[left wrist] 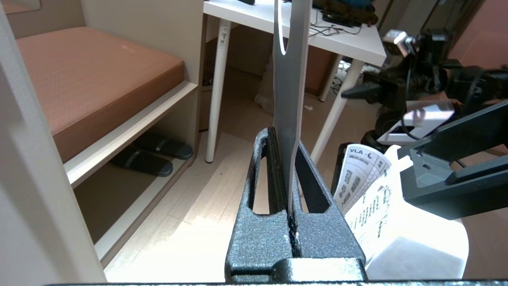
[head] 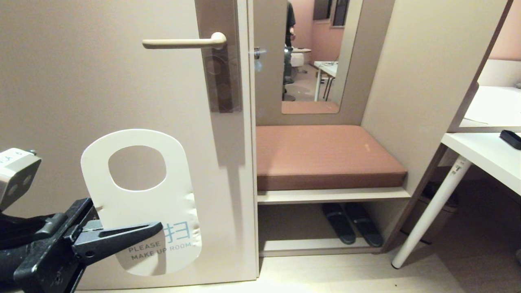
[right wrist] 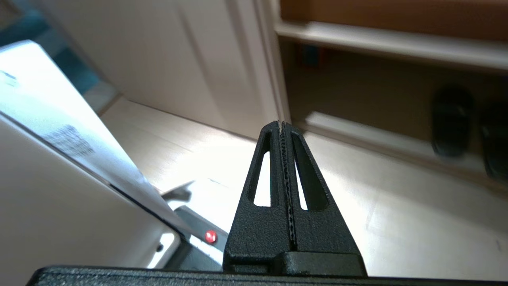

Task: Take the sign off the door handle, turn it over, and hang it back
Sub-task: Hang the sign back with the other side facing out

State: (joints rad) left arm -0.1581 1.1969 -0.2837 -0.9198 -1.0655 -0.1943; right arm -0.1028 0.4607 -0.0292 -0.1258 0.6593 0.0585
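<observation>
Sign (head: 140, 203) off the door handle (head: 185, 42), held well below it and a little toward the hinge side, in front of the door (head: 81, 81). White face with blue text "PLEASE MAKE UP ROOM" faces the head camera, oval hole at the top, sign roughly upright, slightly tilted. Handle bare, horizontal, on its brown-grey plate (head: 222, 61).

Left gripper (head: 158, 228) comes in from below and beside the sign, fingers pinching the sign's lower part just above the text; one finger (head: 122, 236) lies across the white face. Left wrist view: the sign (left wrist: 287, 99) seen edge-on, clamped between the two fingers (left wrist: 266, 174), standing straight out from the left gripper (left wrist: 287, 137).

Right gripper (right wrist: 282, 123) low, well below the handle, back by the robot's body, away from the door and above the floor (right wrist: 397, 222); fingers pressed together, nothing between them. Not in the head view; the right arm shows in the left wrist view, beside the sign, apart from it.

Beyond the door's latch edge from the handle: a cushioned bench (head: 325, 156), a pair of dark slippers (head: 352, 223) on the shelf under it, a mirror (head: 313, 57) above it, and a white table (head: 480, 150) farther still.
</observation>
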